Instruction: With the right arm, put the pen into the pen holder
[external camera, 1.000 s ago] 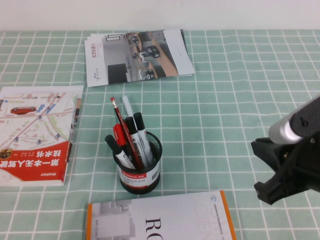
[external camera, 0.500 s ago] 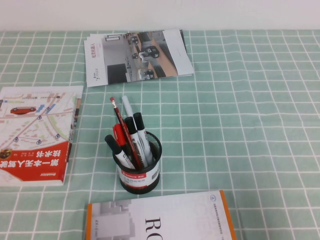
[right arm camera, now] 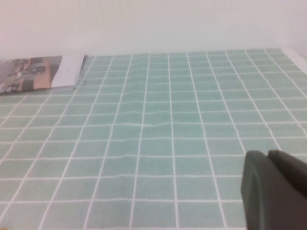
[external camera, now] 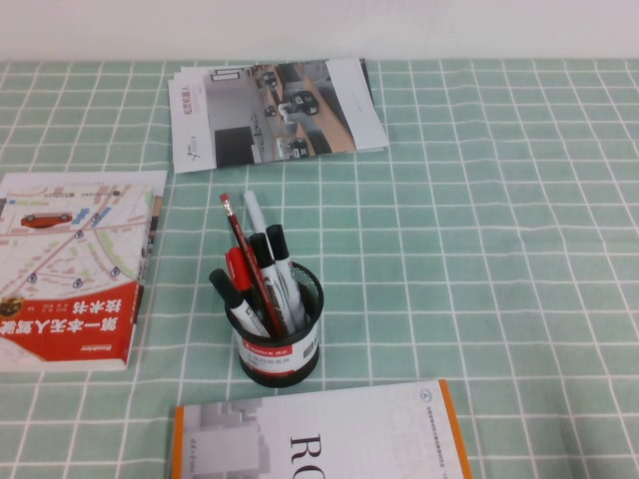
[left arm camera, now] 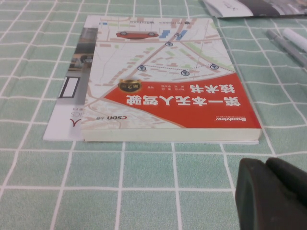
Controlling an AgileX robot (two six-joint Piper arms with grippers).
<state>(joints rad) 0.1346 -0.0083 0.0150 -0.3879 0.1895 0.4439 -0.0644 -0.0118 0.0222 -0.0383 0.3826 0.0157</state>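
The pen (external camera: 240,247) is a thin dark-red stick with a red eraser tip. It stands tilted in the pen holder (external camera: 281,344), a black mesh cup with a white and red label, among white markers with black caps and a red-capped marker. Neither arm shows in the high view. My right gripper (right arm camera: 267,154) shows only in the right wrist view, shut and empty, low over bare green checked cloth. My left gripper (left arm camera: 266,163) shows only in the left wrist view, shut and empty, just in front of the red and white book (left arm camera: 172,91).
The red and white book (external camera: 70,269) lies left of the holder. A stack of brochures (external camera: 275,112) lies behind the holder, also in the right wrist view (right arm camera: 38,72). An orange-edged white book (external camera: 319,434) lies just in front of the holder. Two pen-like shapes (left arm camera: 290,43) show in the left wrist view.
The right arm, seen at the right edge of the high view a second ago, has left that view. The pen and holder have not moved.
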